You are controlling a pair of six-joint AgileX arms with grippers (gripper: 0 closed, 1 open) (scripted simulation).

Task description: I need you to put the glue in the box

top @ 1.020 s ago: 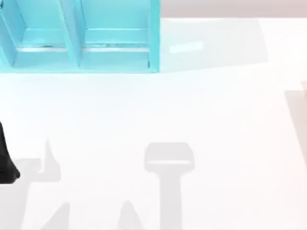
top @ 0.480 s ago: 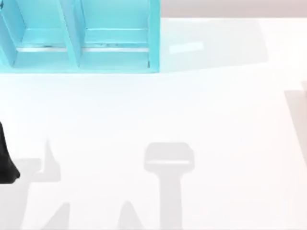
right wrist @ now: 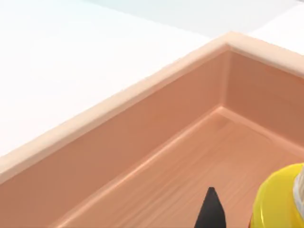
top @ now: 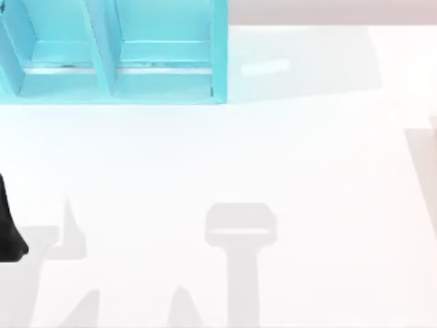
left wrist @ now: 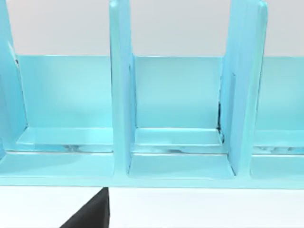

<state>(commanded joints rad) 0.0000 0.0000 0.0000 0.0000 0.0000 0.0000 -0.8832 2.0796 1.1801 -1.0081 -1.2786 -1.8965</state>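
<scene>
Down in the right wrist view you can see the glue (right wrist: 278, 199): a rounded, glossy yellow shoulder at the frame's corner, with a sliver of pale nozzle at its edge. The rest of the bottle is cut off, so the band, label and base cannot be made out. It sits inside the box (right wrist: 118, 137), over the floor and away from the walls that are visible.

Beside the glue a black pointed fingertip (right wrist: 211, 211) of the right gripper juts up, close to the yellow body; whether it touches the bottle cannot be told, and you cannot tell from this whether the right gripper is spread or pinching.

The box is a shallow peach-tan tray with a wood-grain floor, a rounded pale rim and an inside corner where two walls meet. In the top view a thin strip of it (top: 433, 126) shows at the right edge of the table.

The table (top: 273, 157) is plain white and carries soft grey shadows of the arms along its near side. At its far left stands a turquoise shelf unit (top: 113, 61), split by upright dividers into open compartments; the left wrist view looks straight into it, with a light grey wall above.

The left arm (top: 8, 229) sits parked at the table's left edge as a dark shape, and its fingers' state cannot be told.
</scene>
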